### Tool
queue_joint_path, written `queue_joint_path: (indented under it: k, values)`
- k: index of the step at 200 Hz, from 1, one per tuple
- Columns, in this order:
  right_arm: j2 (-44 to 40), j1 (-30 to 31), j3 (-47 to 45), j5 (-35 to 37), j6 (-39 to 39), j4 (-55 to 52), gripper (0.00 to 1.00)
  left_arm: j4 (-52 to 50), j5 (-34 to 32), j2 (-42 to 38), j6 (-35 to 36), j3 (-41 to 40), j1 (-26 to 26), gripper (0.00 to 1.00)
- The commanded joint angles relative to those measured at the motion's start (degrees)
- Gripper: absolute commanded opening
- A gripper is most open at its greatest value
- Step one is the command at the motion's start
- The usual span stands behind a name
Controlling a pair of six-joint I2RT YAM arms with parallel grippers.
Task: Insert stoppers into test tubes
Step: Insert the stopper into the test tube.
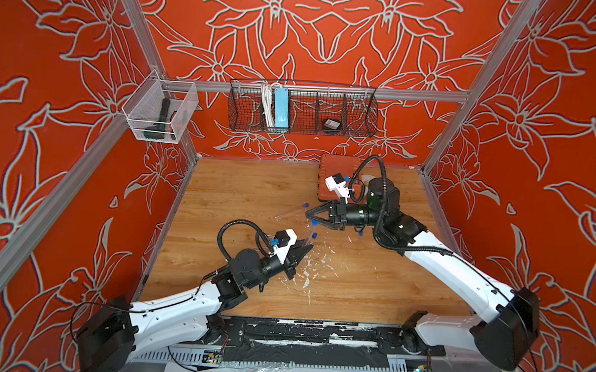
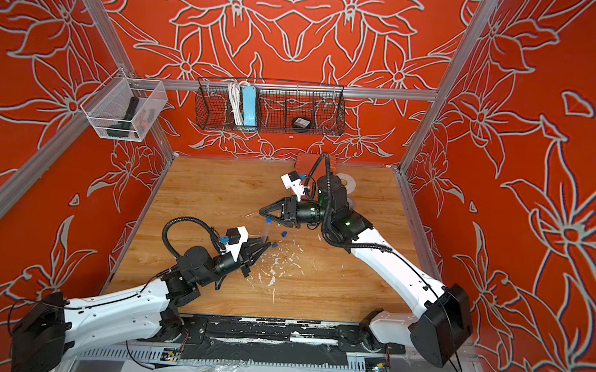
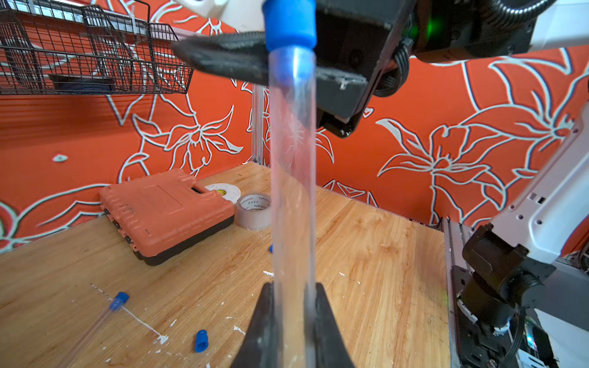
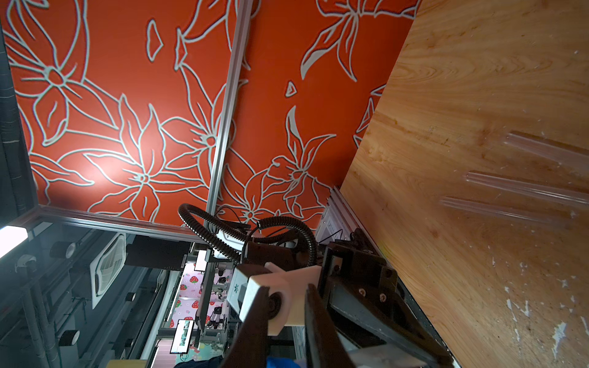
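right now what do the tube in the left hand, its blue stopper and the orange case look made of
tube: clear, glossy, glass or hard plastic; you see straight through it.
stopper: matte blue, probably rubber or soft plastic.
case: matte orange moulded plastic, ribbed edges.

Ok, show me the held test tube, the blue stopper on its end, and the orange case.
held test tube (image 3: 291,178): left wrist view, mid-length of its clear wall.
stopper (image 3: 290,25): left wrist view, side of the blue plug.
orange case (image 3: 162,207): left wrist view, centre of its lid.

Surface (image 1: 240,191): wood, paint-flecked.
Far edge: orange case (image 3: 165,207), tape roll (image 3: 255,210) just beside.
Centre: stoppered tube (image 3: 105,315), loose stopper (image 3: 200,341).
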Motion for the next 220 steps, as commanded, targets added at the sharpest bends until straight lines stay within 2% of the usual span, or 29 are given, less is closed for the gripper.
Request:
queue_joint_path:
  k: [1,81,153,220]
  values:
    - [2.8,2.1,-4.0,-0.6,-1.0,-8.1,0.22,18.1,-3.2,-1.5,-2.1,7.0,0.4,0.00]
    - [2.7,2.1,-7.2,-0.3,0.5,-4.4,0.22,25.1,-6.8,-1.5,-5.3,8.8,0.8,0.00]
    - [2.9,2.1,-11.0,0.1,1.9,0.1,0.23,27.5,-3.8,-1.1,-4.7,12.3,0.9,0.00]
    - [2.3,1.8,-10.7,0.5,3.2,1.3,0.24,26.6,-0.8,-1.4,-1.9,13.9,0.9,0.00]
